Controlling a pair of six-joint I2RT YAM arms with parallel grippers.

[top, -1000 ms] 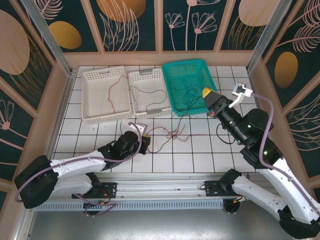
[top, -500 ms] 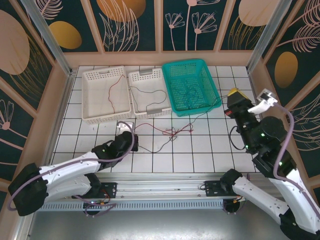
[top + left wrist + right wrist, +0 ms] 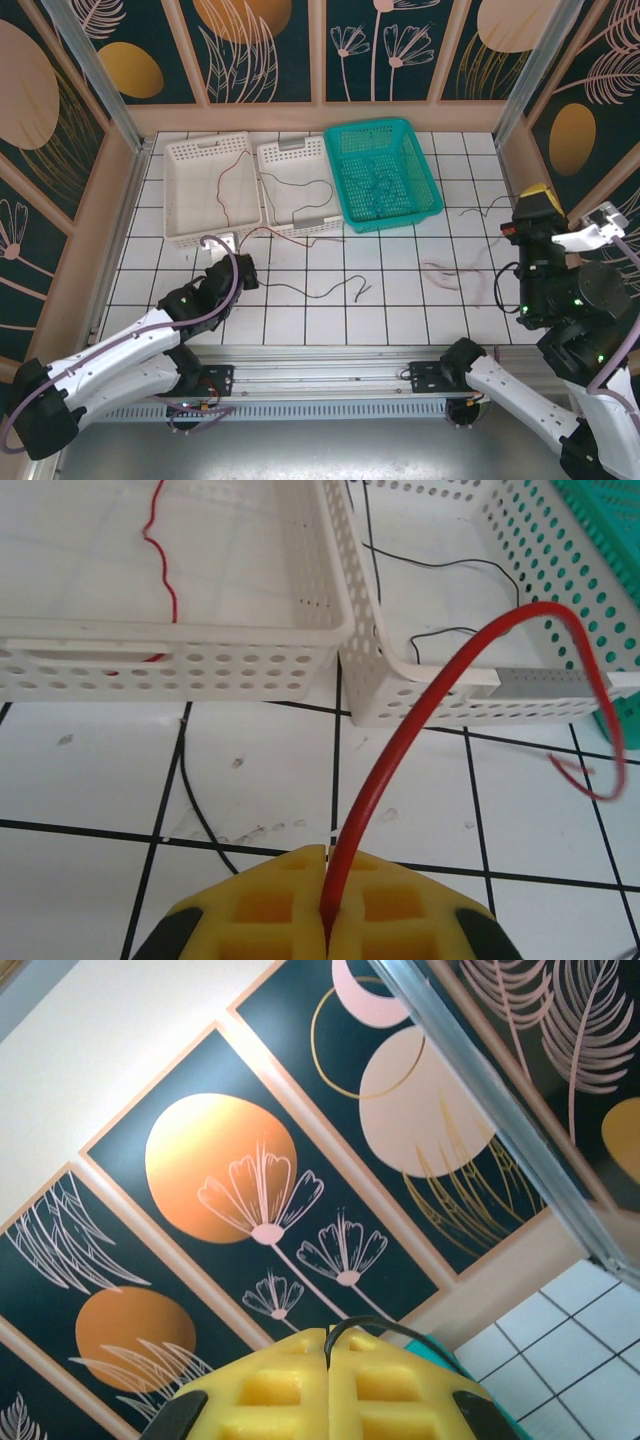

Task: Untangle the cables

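Note:
My left gripper [image 3: 243, 264] is low over the tiles in front of the white baskets. Its yellow pads [image 3: 270, 905] are shut on a red cable [image 3: 420, 710] that arcs up and droops to the right. The right gripper [image 3: 536, 196] is raised at the right side, tilted up toward the wall, shut on a thin dark cable [image 3: 395, 1330] that curls off its tip. A black cable [image 3: 318, 291] lies loose on the middle tiles. A blurred reddish strand [image 3: 448, 270] and a dark strand [image 3: 500, 290] show over the right tiles.
Two white baskets [image 3: 190, 238] [image 3: 322, 220] sit at the back left, one holding a red cable [image 3: 229, 178], the other a black one [image 3: 305, 184]. A green basket [image 3: 432, 190] with dark cables stands beside them. Walls close in the table.
The right gripper has risen and pulled back right from the green basket with its dark cable. The left gripper drew left with the red cable. The knot came apart, leaving a black cable lying mid-table.

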